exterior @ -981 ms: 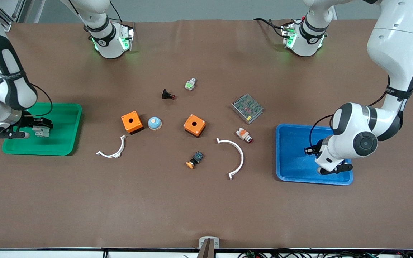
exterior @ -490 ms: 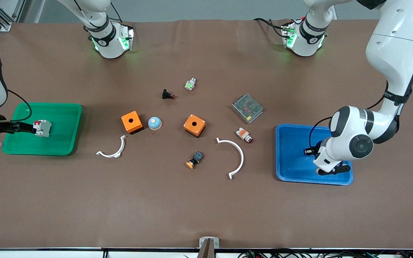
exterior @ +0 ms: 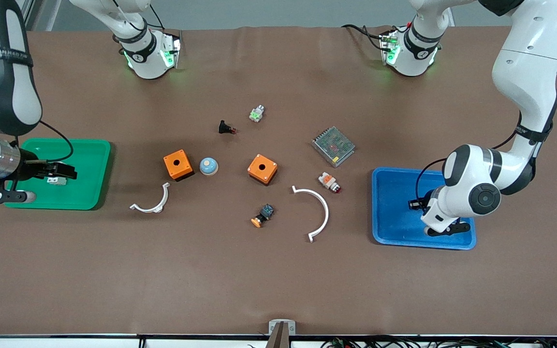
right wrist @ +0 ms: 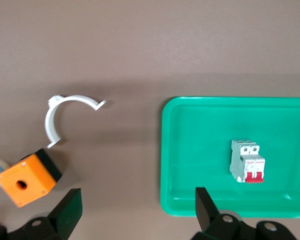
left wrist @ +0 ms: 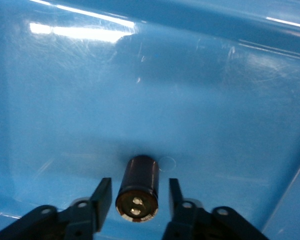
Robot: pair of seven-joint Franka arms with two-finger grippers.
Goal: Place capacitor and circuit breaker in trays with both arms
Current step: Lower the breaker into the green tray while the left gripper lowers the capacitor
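Observation:
The capacitor (left wrist: 138, 184), a black stubby cylinder, lies on its side on the floor of the blue tray (left wrist: 200, 100). My left gripper (left wrist: 137, 199) is open around it, with a gap at each finger. In the front view that gripper (exterior: 417, 203) is low in the blue tray (exterior: 394, 208) and hides the capacitor. The circuit breaker (right wrist: 247, 161), white-grey with red levers, lies free in the green tray (right wrist: 200, 150). My right gripper (right wrist: 137, 207) hangs wide open and empty above that tray's edge; in the front view it (exterior: 58, 170) partly covers the breaker (exterior: 57, 181).
Between the trays lie two orange boxes (exterior: 178, 164) (exterior: 262, 168), a blue dome (exterior: 208, 166), two white curved clips (exterior: 153, 204) (exterior: 318, 210), a mesh-covered metal unit (exterior: 333, 146), an indicator lamp (exterior: 329, 182), and small push-button parts (exterior: 226, 128) (exterior: 262, 215) (exterior: 256, 113).
The right gripper let go of the circuit breaker in the green tray and rose, open. The left gripper opened off the capacitor in the blue tray.

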